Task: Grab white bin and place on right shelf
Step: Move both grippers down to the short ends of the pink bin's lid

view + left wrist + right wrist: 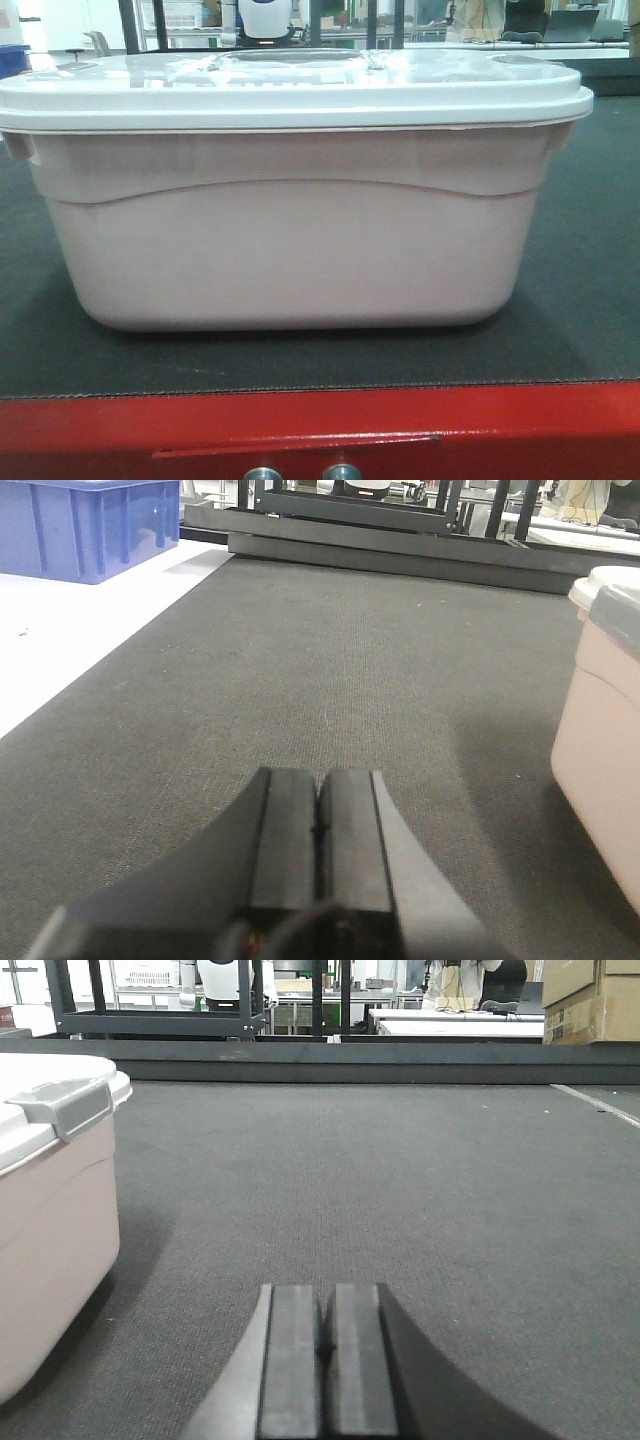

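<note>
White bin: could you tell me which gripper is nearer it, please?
Right, marginally: right gripper is right of the white bin, left gripper left of it; neither touches.

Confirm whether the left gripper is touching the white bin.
Apart. The left wrist view shows the left gripper shut, with bare dark mat between it and the white bin at the right edge.

Lighting: bright, diffuse, from above the white bin [300, 260]. Glare: washed out the lid [300, 92] top. Shadows: soft, lay on the mat [585, 330] beneath and beside the bin. Background behind bin: overexposed, blurred.
</note>
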You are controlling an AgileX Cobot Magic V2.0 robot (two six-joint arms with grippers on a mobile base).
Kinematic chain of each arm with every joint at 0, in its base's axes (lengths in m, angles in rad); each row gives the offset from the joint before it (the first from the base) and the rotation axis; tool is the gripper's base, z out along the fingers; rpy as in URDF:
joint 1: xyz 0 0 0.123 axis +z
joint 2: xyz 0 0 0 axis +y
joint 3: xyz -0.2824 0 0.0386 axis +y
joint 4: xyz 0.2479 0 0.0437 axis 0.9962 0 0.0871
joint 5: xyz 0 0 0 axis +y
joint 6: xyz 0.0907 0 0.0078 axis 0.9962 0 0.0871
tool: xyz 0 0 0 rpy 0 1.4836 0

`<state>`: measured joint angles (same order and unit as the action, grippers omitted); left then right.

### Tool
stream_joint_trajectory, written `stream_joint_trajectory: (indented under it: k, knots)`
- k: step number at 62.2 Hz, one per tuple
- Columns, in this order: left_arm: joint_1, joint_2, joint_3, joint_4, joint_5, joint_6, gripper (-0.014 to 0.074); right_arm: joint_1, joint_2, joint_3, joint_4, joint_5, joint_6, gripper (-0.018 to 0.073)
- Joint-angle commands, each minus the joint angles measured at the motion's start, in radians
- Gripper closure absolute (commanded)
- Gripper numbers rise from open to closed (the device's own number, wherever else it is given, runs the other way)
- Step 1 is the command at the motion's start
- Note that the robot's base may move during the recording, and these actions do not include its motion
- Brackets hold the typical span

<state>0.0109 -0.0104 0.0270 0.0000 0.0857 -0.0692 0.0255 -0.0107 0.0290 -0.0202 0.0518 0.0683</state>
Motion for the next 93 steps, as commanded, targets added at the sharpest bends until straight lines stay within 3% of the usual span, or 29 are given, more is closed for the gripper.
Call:
stream_joint_trajectory:
  k: [1,48,52,69,74,82,93]
  knots:
    - [-0.003,-0.013,0.001,0.0,-0.086,-0.005,0.0715,-0.004,-0.018,-0.001,0.0,-0.092,-0.001,0.0491]
    - [-0.003,-0.013,0.001,0.0,-0.102,-0.005,0.0715,-0.004,-0.018,-0.001,0.0,-0.094,-0.001,0.0491]
    - [-0.003,-0.011,0.001,-0.035,-0.086,-0.005,0.0715,-0.004,-0.018,-0.001,0.0,-0.094,-0.001,0.0491]
    - [-0.003,-0.007,-0.042,-0.056,-0.27,-0.005,0.0715,-0.004,-0.018,-0.06,0.002,-0.227,-0.001,0.0491]
    - [-0.003,-0.007,-0.113,-0.026,-0.226,-0.003,0.0715,-0.004,-0.012,-0.134,0.002,-0.225,-0.001,0.0491]
    - [-0.003,0.018,-0.272,0.082,-0.126,-0.003,0.0709,-0.004,0.047,-0.295,0.002,-0.166,-0.001,0.0491]
    - [-0.026,0.146,-0.464,0.09,-0.01,-0.003,0.0694,-0.004,0.201,-0.455,0.002,-0.093,-0.001,0.0482]
